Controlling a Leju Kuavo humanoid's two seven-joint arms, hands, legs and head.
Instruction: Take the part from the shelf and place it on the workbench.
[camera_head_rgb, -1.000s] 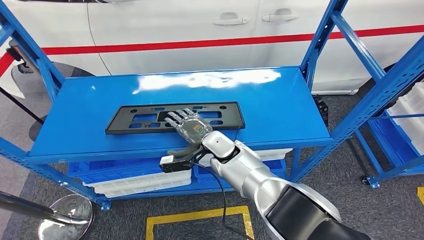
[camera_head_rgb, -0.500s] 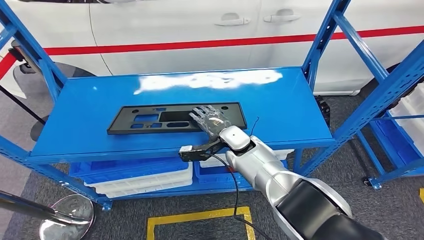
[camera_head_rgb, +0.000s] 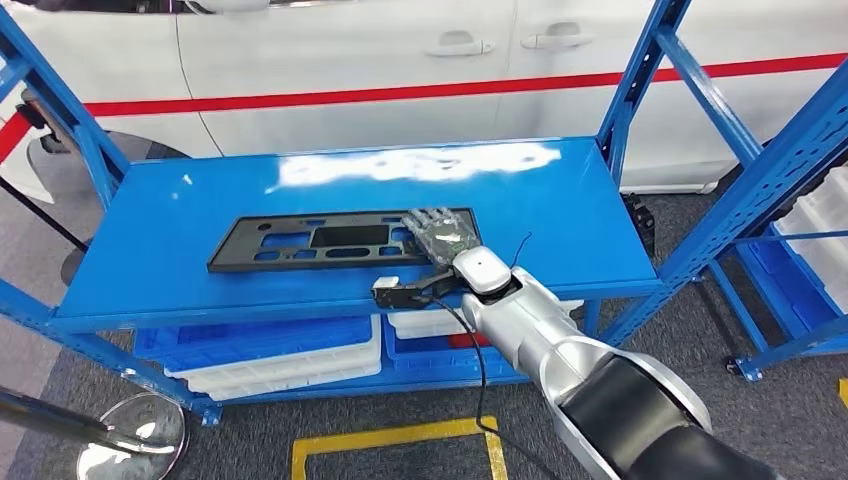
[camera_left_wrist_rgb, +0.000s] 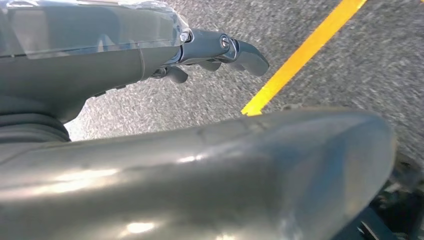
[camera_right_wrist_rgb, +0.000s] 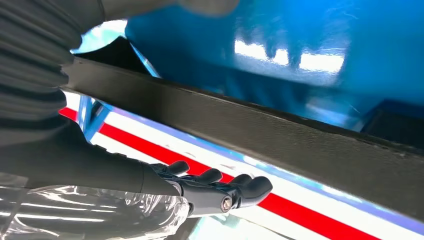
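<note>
Behind the blue steel shelf (camera_head_rgb: 180, 215), a white car with a red stripe (camera_head_rgb: 330, 95) fills the background. Over the last second the right hand (camera_head_rgb: 442, 236) has slid from the middle toward the 3 o'clock end of the flat black slotted plastic part (camera_head_rgb: 300, 240), where it now rests with fingers spread, gripping nothing; a grasp looks imminent. White plastic bins (camera_head_rgb: 290, 360) sit on the lower shelf, contents hidden. The left hand (camera_left_wrist_rgb: 215, 50) holds nothing.

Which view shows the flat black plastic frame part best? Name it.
Head view: the flat black plastic frame part lies in full on the blue shelf, under the right hand. Right wrist view shows one dark edge; left wrist view shows floor.
</note>
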